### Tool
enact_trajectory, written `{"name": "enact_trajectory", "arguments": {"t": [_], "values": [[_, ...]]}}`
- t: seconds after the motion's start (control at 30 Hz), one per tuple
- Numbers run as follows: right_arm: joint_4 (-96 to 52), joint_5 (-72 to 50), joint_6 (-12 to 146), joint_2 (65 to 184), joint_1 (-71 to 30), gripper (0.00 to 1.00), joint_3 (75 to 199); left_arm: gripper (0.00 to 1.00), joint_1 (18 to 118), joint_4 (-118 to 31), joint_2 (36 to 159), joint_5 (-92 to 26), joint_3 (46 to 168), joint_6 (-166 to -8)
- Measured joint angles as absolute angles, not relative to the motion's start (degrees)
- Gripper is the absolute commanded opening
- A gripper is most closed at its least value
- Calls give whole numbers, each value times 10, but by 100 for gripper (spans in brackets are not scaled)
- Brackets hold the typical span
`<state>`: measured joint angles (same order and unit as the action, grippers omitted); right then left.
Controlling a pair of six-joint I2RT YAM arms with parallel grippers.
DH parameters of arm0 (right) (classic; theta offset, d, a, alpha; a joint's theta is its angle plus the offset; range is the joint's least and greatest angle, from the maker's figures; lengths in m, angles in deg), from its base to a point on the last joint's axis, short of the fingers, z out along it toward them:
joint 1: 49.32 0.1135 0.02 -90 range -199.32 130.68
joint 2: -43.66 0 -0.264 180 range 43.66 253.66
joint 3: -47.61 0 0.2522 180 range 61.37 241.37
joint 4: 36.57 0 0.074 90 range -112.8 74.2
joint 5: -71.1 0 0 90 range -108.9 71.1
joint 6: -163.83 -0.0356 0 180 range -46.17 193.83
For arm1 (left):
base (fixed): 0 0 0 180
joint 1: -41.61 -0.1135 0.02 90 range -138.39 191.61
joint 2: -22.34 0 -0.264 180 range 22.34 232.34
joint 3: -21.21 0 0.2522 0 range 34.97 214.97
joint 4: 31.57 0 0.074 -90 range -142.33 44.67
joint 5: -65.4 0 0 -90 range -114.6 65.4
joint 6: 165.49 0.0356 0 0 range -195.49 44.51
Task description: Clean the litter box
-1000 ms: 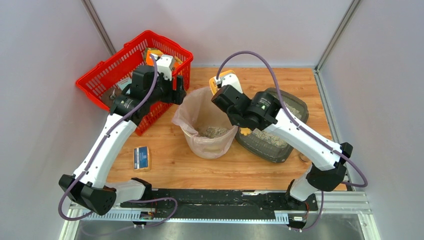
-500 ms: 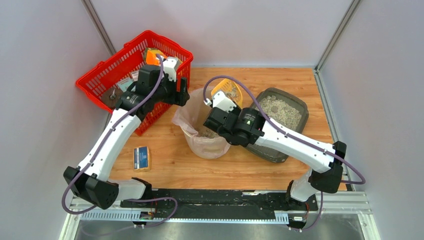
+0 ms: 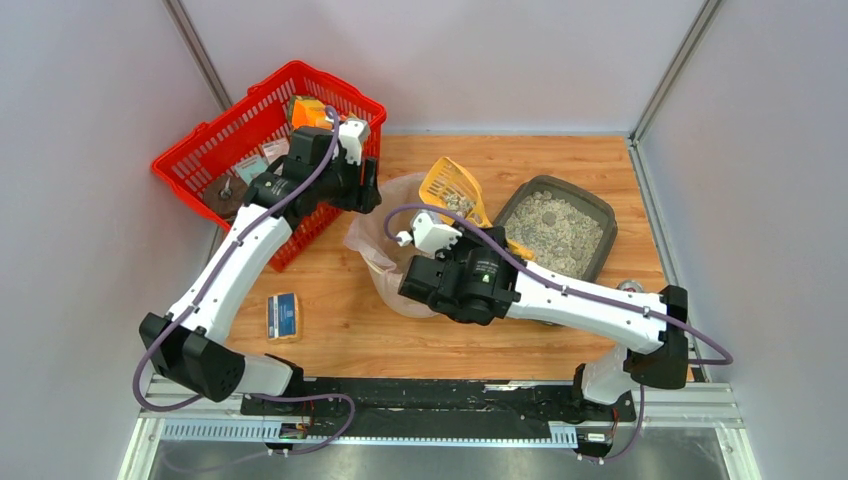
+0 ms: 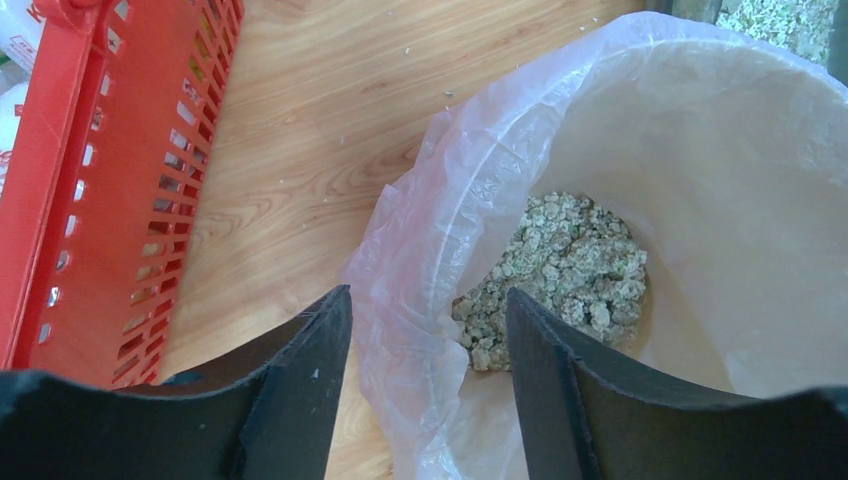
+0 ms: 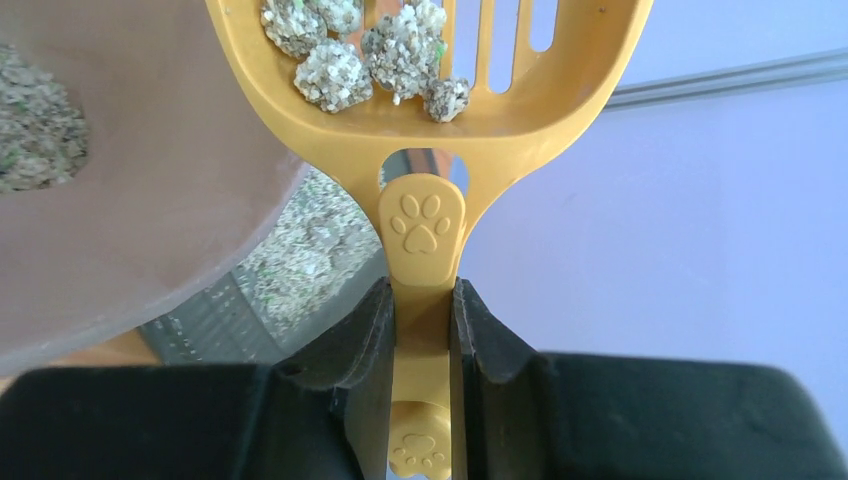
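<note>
1. Left gripper, jaws spread, hovers over the left rim of the bin.
2. Right gripper, jaws pinching the handle of a yellow scoop carrying clumps, at the bin's right edge.
3. Litter box sits on the bench, right of the bin.

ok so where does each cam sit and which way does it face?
Top external: fixed above, behind the bases, looking down at the table; left arm and right arm show.
Left wrist: on the left gripper, looking down into the bin; its open fingers straddle the rim.
Right wrist: on the right gripper, looking along the scoop it clamps, toward the wall.
Shared: both wrist views see the clumps in the bin.
</note>
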<state>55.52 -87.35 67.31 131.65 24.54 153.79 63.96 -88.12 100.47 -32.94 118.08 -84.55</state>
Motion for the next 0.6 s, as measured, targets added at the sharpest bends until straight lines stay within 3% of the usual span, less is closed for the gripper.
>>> {"name": "enact_trajectory", "arguments": {"t": [0.6], "values": [[528,-1009,754,1329,315,0,1452,49,640,-893,1021,-353,1187,-846]]}}
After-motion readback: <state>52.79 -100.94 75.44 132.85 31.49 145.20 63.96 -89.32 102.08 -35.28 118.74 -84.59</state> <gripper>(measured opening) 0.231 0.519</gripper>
